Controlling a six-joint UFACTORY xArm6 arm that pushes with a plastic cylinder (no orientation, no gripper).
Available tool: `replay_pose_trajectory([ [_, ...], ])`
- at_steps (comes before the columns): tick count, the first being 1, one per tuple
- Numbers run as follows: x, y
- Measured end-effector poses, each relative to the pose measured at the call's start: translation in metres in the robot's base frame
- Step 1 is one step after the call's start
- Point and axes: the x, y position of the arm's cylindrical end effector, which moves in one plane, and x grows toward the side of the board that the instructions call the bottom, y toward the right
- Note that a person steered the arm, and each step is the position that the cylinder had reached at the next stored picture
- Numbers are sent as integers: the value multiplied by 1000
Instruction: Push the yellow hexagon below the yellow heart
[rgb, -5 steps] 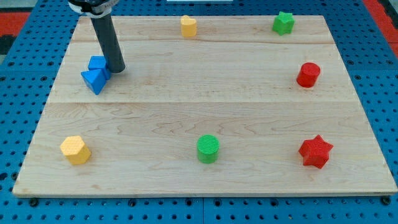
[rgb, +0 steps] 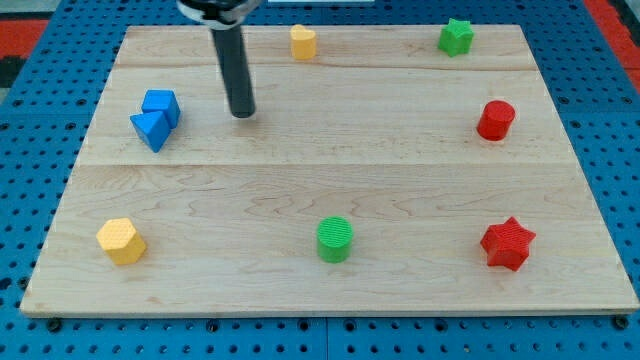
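Rod tip (rgb: 242, 114), with no end effector to clench, rests on the desk (rgb: 400, 170) touching nothing, well apart from the yellow hexagon (rgb: 121, 240), which sits far below-left of the yellow heart (rgb: 303, 42), unpushed.

A pale wooden board (rgb: 330, 170) made of joined planks is filling most of the frame, its grain running from nine o'clock to three o'clock. A blue perforated surface (rgb: 40, 120) is surrounding it on every side, dotted with regular holes. At one o'clock and eleven o'clock, red patches (rgb: 615, 15) are showing at the corners. Even, soft light is falling throughout.
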Motion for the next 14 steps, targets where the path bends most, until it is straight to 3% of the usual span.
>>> replay_pose_trajectory([
  [2,77,8],
  [6,103,-37],
  [9,103,-122],
  [10,102,-185],
  [11,115,-199],
  [12,160,-222],
  [14,180,-219],
])
